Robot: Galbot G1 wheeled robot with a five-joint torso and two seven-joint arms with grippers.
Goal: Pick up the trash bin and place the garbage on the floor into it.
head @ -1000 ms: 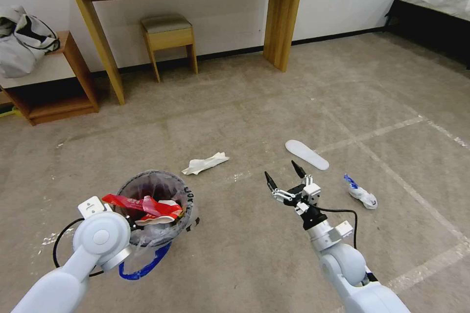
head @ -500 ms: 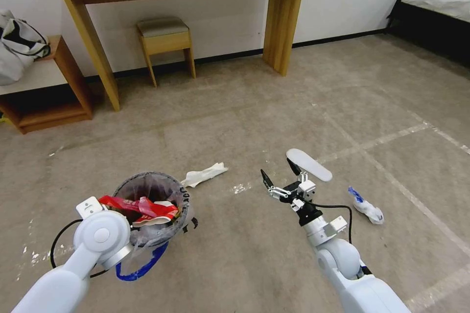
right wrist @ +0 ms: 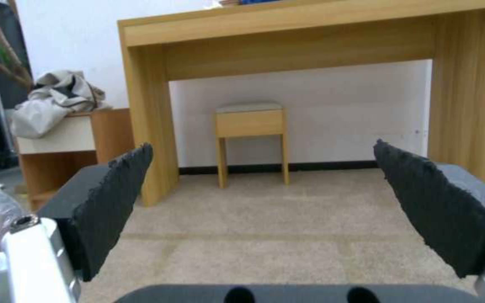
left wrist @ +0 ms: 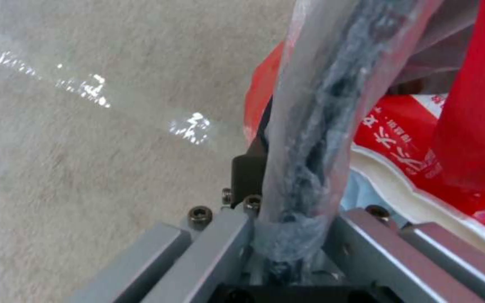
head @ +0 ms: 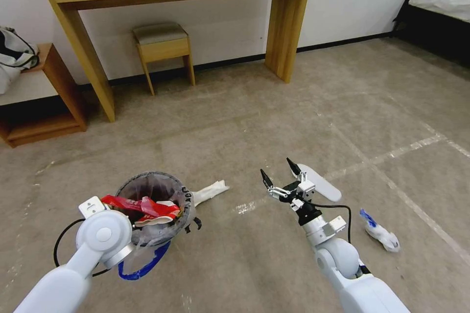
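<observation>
Trash bin [head: 156, 205] with clear liner, blue drawstring, red wrappers inside, rim clamped in left pincer [left wrist: 287, 227]. Right pincer [head: 280, 175] spread wide, empty, crumpled white paper [head: 208, 190] to its left.

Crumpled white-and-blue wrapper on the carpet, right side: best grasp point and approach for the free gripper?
Judgement: pinch the white-and-blue wrapper across its narrow middle, coming straight down from above. It lies flat and elongated on the floor, so the fingers should straddle its short width. The right gripper is open and empty, up and left of it; the left gripper is clamped on the trash bin rim.
</observation>
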